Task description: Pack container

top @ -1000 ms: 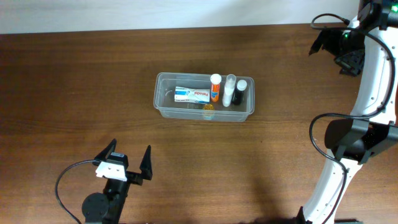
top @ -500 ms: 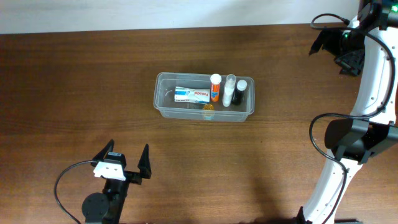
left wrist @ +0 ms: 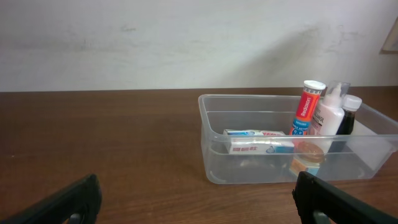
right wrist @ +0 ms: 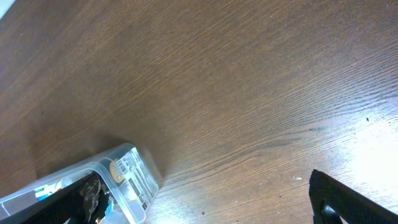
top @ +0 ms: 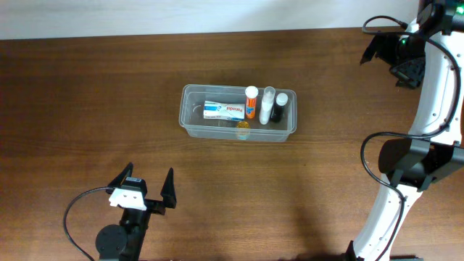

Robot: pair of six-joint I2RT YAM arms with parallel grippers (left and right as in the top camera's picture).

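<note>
The container (top: 187, 119), a clear plastic tub, stands at the table's middle. It holds a white and blue box (top: 223, 110), an orange bottle (top: 251, 102), a white bottle (top: 267, 106), a dark bottle (top: 279, 107) and a small yellow item (top: 243, 127). In the left wrist view the container (left wrist: 214, 163) is ahead and to the right, apart from my jaws. My left gripper (top: 150, 175) is open and empty near the front left (left wrist: 199, 205). My right gripper (top: 391, 61) is open and empty, raised at the far right (right wrist: 205, 211); the container's end (right wrist: 127, 174) shows at lower left.
The brown wooden table (top: 87, 94) ends at a pale wall along the back (left wrist: 186, 43). The right arm's white links and black cables (top: 428, 109) stand along the right edge.
My left gripper has barely moved. The right arm and the container's contents have not moved.
</note>
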